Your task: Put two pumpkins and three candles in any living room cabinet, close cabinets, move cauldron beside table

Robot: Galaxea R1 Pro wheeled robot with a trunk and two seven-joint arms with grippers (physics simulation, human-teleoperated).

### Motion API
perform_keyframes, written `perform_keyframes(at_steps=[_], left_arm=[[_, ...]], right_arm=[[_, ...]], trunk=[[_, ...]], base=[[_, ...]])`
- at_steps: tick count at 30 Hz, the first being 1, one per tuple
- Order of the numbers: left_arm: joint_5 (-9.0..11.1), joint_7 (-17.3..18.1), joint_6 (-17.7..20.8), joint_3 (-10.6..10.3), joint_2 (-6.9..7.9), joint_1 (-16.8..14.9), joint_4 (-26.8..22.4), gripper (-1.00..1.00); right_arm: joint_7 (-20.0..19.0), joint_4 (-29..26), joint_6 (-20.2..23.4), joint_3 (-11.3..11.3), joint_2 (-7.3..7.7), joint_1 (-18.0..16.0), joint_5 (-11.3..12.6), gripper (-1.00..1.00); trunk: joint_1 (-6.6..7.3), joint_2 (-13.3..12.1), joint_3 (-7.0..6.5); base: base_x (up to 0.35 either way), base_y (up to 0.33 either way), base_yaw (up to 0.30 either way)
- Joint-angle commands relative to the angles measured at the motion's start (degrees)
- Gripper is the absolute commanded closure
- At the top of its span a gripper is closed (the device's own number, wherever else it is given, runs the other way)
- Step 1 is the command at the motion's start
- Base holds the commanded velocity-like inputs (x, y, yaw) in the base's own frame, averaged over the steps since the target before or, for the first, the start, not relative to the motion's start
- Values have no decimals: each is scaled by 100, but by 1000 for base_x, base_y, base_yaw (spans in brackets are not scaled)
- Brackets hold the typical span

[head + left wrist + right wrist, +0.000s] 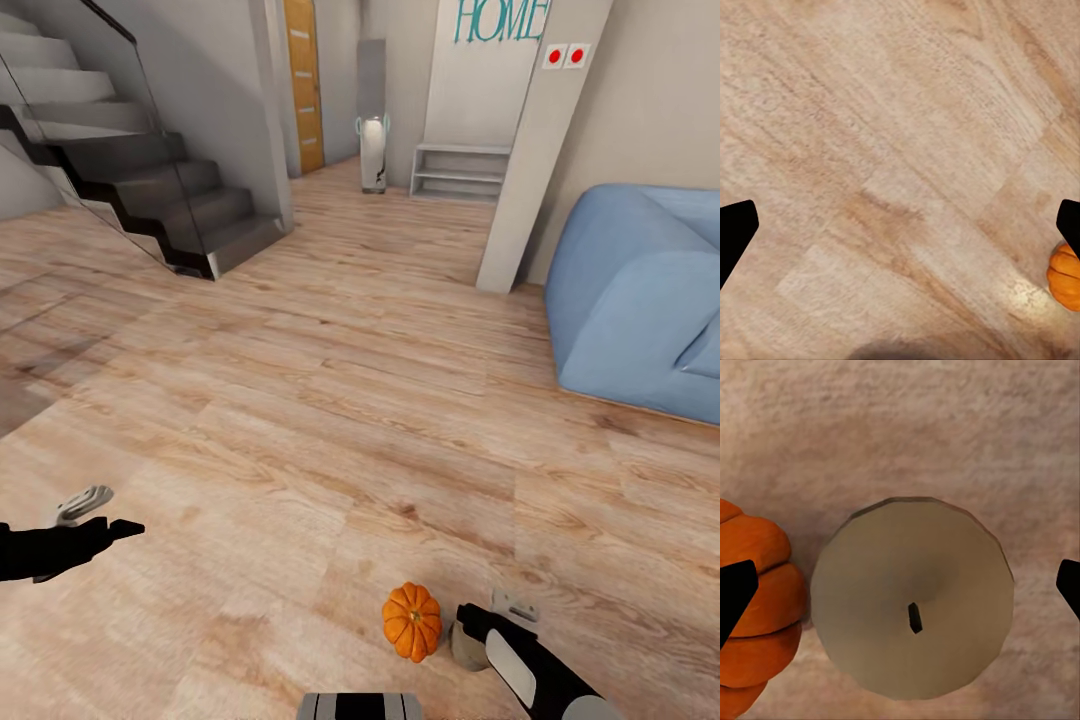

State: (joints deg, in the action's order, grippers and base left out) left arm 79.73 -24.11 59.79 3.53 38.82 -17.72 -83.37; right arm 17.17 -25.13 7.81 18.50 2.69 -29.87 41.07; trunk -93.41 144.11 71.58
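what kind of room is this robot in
Most likely the open living area of a home: a blue sofa on a wood floor, a staircase to an upper level, and a "HOME" sign on the far wall.

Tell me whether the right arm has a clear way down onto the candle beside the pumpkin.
Probably yes. The right gripper hangs above the candle, jaws open wide on either side. The pumpkin sits close on one side and may crowd that jaw.
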Motion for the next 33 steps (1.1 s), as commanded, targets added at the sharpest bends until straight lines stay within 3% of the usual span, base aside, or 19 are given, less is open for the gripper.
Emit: perform_keyframes(at_steps=[1, 6, 12, 16, 33], left_arm=[[60, -58, 16, 2, -1, -3, -4, -100], [60, -58, 16, -1, -5, -3, -4, -100], [60, -58, 16, -2, -6, -3, -4, -100], [60, -58, 16, -2, -6, -3, -4, -100], [60, -58, 16, -17, -14, -3, -4, -100]], right_arm=[[48, -14, 27, 48, 9, -2, 33, -100], [49, -11, 23, 48, 79, -2, 41, -100], [49, -10, 20, 47, 111, -2, 50, -100], [49, -10, 19, 47, 110, -2, 50, -100], [39, -10, 27, 55, 63, -2, 25, -100]], trunk=[[1, 2, 5], [-12, 9, 115], [-12, 9, 115], [-22, 14, 204], [-22, 14, 204]], base=[[0, 0, 0], [0, 0, 0], [0, 0, 0], [0, 0, 0], [0, 0, 0]])
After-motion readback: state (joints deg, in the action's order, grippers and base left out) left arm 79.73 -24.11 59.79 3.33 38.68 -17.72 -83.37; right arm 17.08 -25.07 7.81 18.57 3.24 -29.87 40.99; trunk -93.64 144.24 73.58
